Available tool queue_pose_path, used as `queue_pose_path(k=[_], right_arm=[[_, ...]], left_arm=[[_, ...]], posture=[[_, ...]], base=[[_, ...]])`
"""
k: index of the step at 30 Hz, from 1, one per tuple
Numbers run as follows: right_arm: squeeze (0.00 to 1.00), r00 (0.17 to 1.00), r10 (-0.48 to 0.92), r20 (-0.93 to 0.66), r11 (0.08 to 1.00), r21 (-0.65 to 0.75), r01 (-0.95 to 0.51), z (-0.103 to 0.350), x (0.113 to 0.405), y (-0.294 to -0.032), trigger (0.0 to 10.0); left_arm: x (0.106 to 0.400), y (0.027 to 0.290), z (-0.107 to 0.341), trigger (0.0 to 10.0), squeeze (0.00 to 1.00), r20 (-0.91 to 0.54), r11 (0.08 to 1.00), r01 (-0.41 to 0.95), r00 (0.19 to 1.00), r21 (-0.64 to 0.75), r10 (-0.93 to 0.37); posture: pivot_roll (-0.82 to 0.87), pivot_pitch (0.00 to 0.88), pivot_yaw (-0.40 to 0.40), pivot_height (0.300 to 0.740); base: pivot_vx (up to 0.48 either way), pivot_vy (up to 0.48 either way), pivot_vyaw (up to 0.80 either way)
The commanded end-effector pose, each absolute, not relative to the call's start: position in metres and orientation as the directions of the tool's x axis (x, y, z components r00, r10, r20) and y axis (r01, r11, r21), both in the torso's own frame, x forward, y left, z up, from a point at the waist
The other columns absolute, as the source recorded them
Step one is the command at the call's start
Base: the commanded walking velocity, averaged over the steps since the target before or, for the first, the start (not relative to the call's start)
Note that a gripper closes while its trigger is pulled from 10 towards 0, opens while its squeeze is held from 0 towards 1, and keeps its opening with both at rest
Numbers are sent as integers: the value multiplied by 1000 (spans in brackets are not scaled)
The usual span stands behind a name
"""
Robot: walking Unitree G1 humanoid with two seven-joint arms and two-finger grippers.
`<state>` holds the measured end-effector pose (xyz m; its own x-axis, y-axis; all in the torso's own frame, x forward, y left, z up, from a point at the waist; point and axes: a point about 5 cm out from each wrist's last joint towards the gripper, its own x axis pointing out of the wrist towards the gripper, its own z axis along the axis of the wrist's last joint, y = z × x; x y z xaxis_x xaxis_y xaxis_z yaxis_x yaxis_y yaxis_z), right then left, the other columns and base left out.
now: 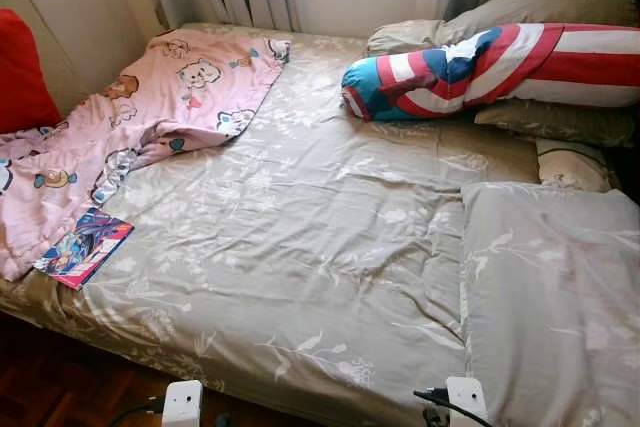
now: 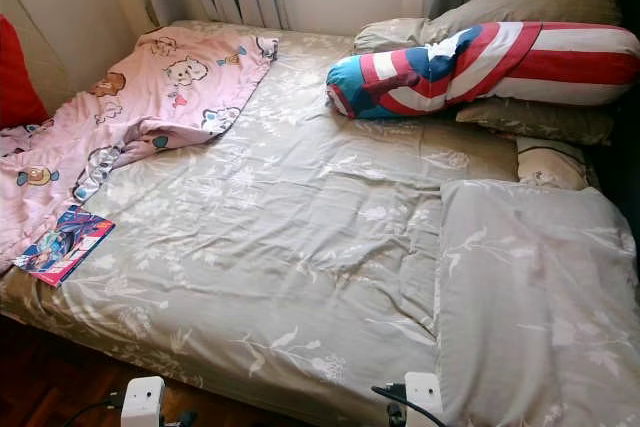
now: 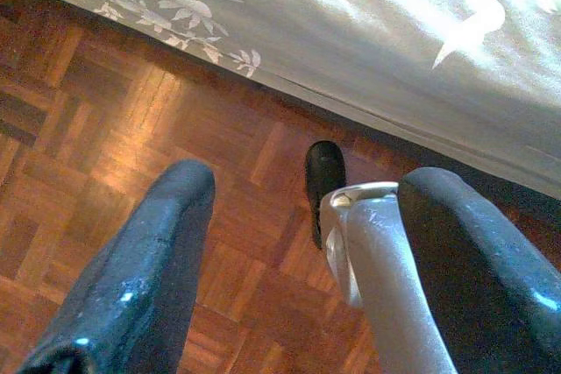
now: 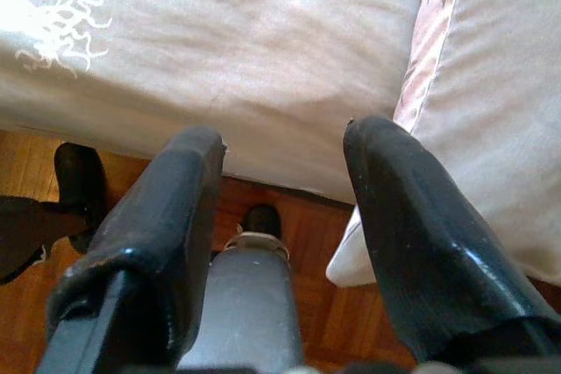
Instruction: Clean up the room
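Both grippers hang spread and empty at the bed's edge; the comic book (image 1: pixel 83 247) lies far ahead-left of the left gripper (image 3: pixel 298 243), the nearer one; the right gripper (image 4: pixel 280 234) hangs farther

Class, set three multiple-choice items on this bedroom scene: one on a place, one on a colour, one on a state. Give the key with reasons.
1. Where does the comic book lie?
A. on the floor
B. on the bed's left edge, by the pink blanket
C. on the pillows

2. Which colours stripe the bolster?
A. red, white, blue
B. green, yellow
C. black, grey

3. How is the left gripper?
A. shut on a book
B. shut on the sheet
C. open, holding nothing

Key: B, it rests on the sheet beside the blanket; A, its stripes show these; C, the fingers stand apart above the wooden floor.
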<state>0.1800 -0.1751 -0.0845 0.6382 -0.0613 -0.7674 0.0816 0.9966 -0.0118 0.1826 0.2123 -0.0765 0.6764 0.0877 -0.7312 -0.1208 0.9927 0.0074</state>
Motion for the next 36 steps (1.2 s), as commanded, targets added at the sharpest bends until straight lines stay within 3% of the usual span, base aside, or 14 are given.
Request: queue_pose_path(k=[1,11,36], right_arm=[[0,618,-60,-784,996,-7,88,-88,175,-173,10000],[0,610,-61,-790,996,-8,89,-89,171,-174,10000],[0,607,-59,-793,996,-3,93,-89,172,-174,10000]], left_arm=[[174,216,-80,10000,0,-758,993,-114,646,20,90],[174,216,-80,10000,0,-758,993,-113,646,23,91],[175,214,-81,10000,0,-758,993,-116,646,24,93]], posture=[[-39,130,42,740],[-39,130,41,740],[-40,131,41,740]], base=[[0,251,0],[0,410,0],[0,10,0]])
